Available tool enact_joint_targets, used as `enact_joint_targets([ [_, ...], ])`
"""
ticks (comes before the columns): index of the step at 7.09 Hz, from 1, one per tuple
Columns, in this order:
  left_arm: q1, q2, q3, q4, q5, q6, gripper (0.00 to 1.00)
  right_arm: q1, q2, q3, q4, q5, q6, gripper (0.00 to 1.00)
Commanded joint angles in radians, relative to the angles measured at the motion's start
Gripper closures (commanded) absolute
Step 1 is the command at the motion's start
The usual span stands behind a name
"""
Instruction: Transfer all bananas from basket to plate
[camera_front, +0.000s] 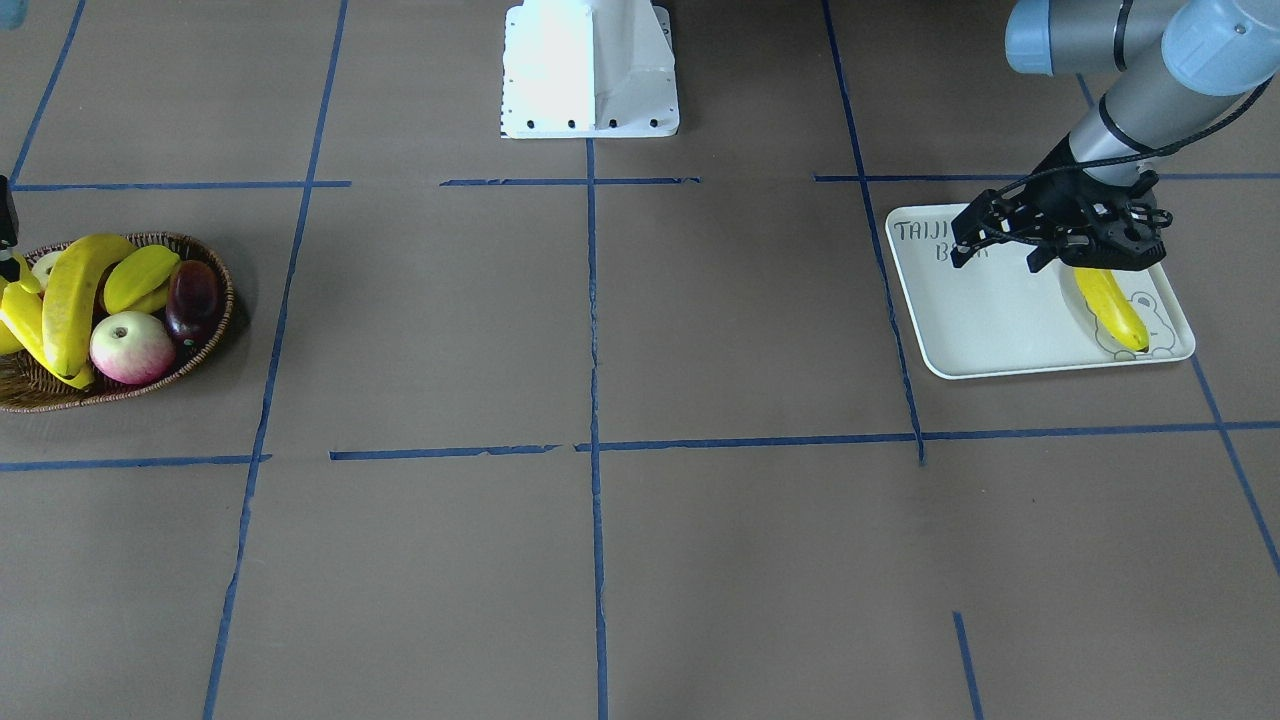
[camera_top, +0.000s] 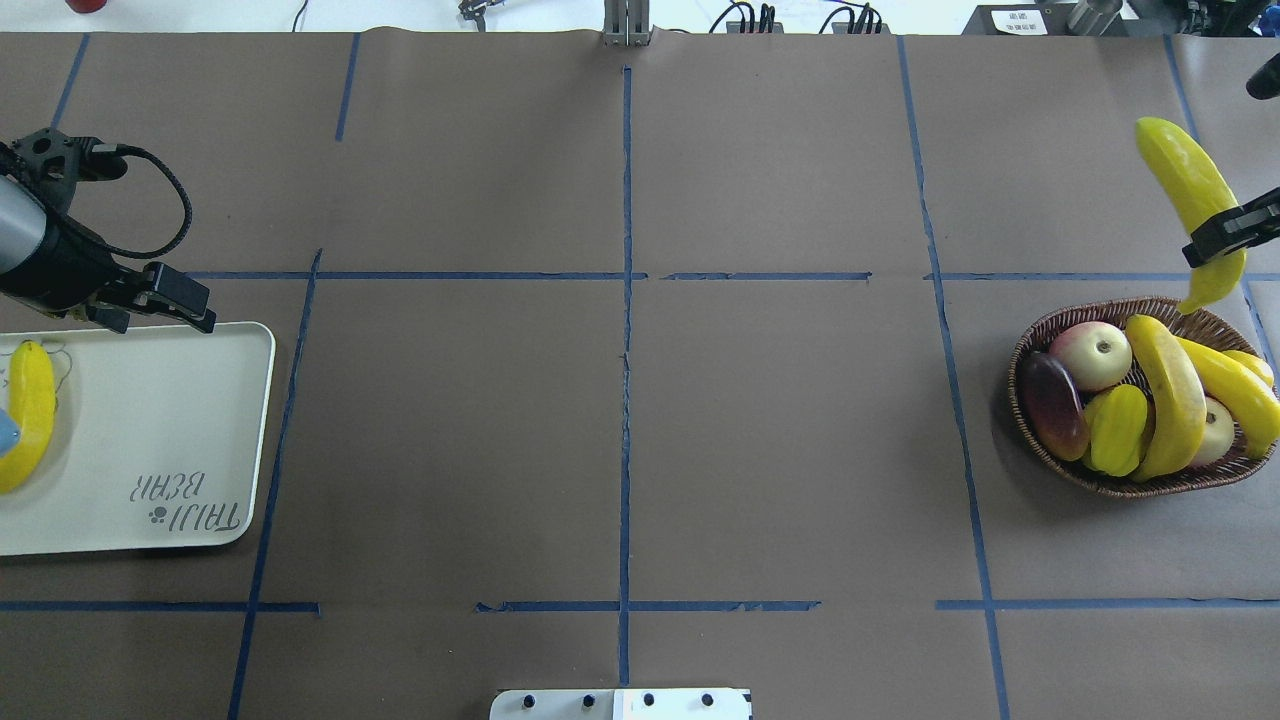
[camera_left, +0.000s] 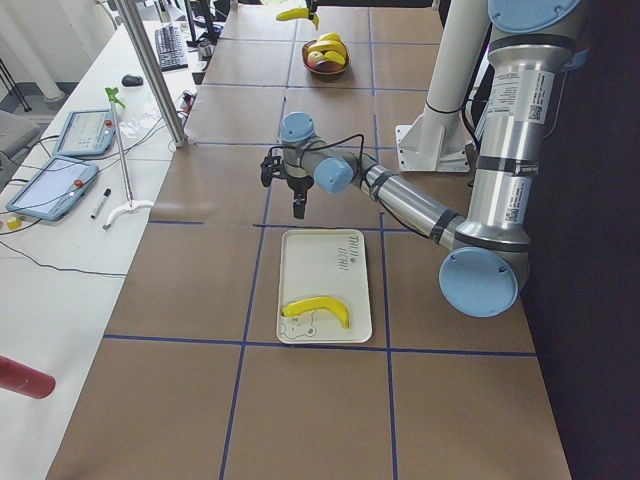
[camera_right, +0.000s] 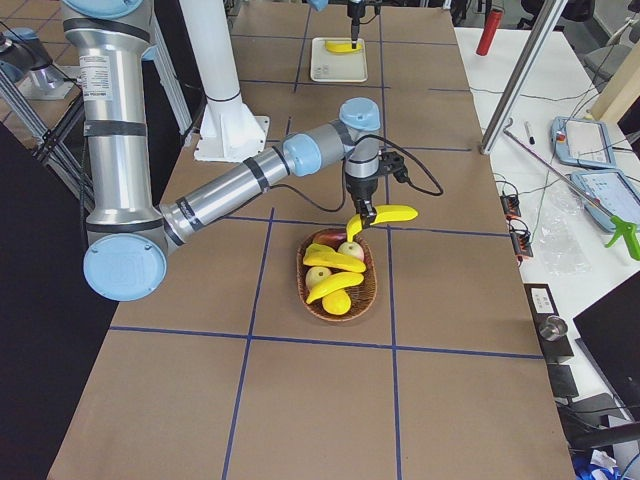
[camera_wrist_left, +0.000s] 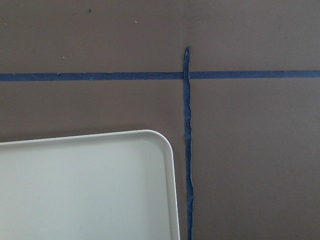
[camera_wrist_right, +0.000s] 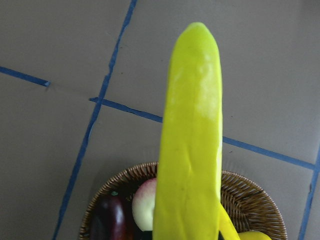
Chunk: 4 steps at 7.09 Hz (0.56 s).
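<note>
My right gripper (camera_top: 1225, 235) is shut on a yellow banana (camera_top: 1188, 195) and holds it in the air over the far rim of the wicker basket (camera_top: 1030, 345); the banana fills the right wrist view (camera_wrist_right: 192, 145). Two more bananas (camera_top: 1165, 395) (camera_top: 1238, 388) lie in the basket. One banana (camera_front: 1110, 305) lies on the off-white plate (camera_front: 990, 330) by the bear outline. My left gripper (camera_front: 1000, 255) hovers over the plate's far edge, apart from that banana, and looks open and empty. The left wrist view shows only a plate corner (camera_wrist_left: 75, 190).
The basket also holds a pink apple (camera_top: 1092, 355), a dark purple fruit (camera_top: 1052, 403), a yellow-green starfruit (camera_top: 1117, 428) and a pale pear (camera_top: 1212, 432). The white robot base (camera_front: 590, 70) stands at the middle of the table's edge. Blue tape lines cross the brown table.
</note>
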Motion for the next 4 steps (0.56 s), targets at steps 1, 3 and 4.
enact_joint_targets([
  [1, 0.002, -0.003, -0.003, -0.002, -0.003, -0.010, 0.00, -0.059, 0.071, -0.035, 0.001, 0.050, 0.027, 0.97],
  [3, 0.005, -0.022, -0.004, -0.012, -0.008, -0.024, 0.00, -0.116, 0.150, -0.060, 0.003, 0.081, 0.126, 0.95],
  [4, 0.006, -0.042, -0.003, -0.018, -0.009, -0.085, 0.00, -0.169, 0.215, -0.064, 0.024, 0.078, 0.277, 0.95],
])
